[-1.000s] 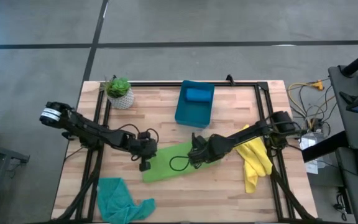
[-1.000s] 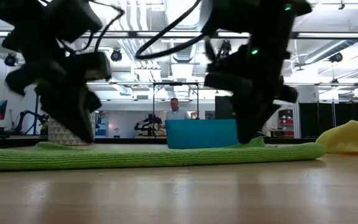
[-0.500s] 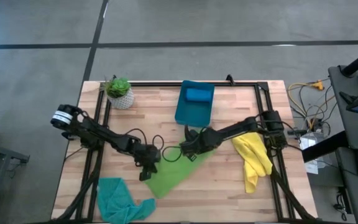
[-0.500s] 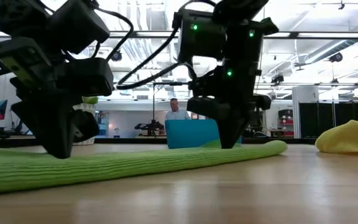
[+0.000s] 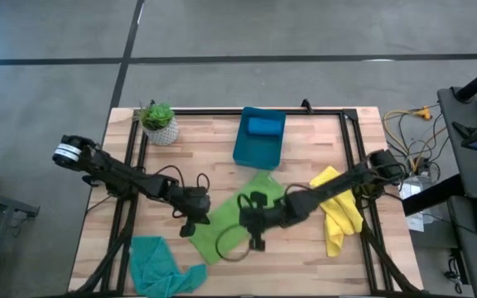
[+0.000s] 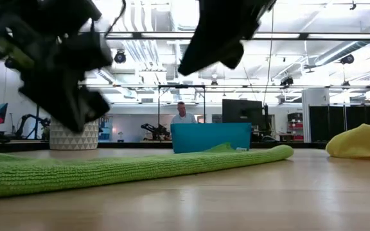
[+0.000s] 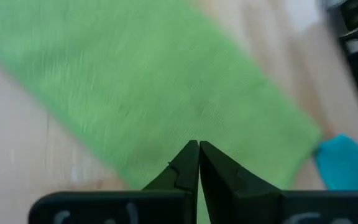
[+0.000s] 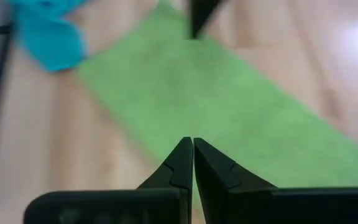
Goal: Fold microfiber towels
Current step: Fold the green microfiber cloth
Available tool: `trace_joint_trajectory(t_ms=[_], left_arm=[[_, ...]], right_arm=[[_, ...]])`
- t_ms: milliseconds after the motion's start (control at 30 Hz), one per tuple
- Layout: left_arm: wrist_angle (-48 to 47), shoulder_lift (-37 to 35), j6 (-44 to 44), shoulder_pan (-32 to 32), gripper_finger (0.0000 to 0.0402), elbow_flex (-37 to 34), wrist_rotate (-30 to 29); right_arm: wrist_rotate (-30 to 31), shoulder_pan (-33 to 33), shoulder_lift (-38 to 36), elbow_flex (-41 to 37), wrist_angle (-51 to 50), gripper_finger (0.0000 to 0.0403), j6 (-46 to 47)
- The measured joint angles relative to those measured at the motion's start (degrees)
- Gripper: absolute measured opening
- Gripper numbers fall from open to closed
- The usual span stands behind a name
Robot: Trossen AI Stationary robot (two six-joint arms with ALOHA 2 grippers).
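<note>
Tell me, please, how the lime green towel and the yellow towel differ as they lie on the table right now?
The lime green towel lies spread flat as a slanted strip mid-table; the yellow towel sits bunched in a heap near the right edge. Both grippers, left and right, hover over the green towel with fingers shut; none is at the yellow one. Both towels are soft cloths resting on the wooden table.

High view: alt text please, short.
Two dark arms meet over a green towel lying flat at the table's middle, left claw at its left edge, right claw near its front edge. A teal towel, a yellow towel, a blue bin and a potted plant surround it.
</note>
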Motion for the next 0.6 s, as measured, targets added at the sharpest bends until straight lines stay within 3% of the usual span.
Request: trace_joint_trajectory(t_ms=[67,233,367,600], left_arm=[[-1.2,-2.0,2.5,0.0,0.0000,0.0,-0.2],[-8.8,-1.8,2.8,0.1,0.0000,-0.2,-3.7],[-14.6,0.7,-1.0,-0.2,0.0000,-0.1,-6.5],[-13.9,4.5,-3.4,-1.9,0.0000,2.3,-6.4]], right_arm=[[0.4,0.8,0.0,0.0,0.7,0.0009,2.4],[4.1,0.3,0.1,-1.5,-3.8,0.0009,18.5],[3.9,1.3,0.0,-1.4,-3.5,0.0009,19.6],[3.6,3.9,-0.6,-1.0,-4.1,0.0009,21.1]])
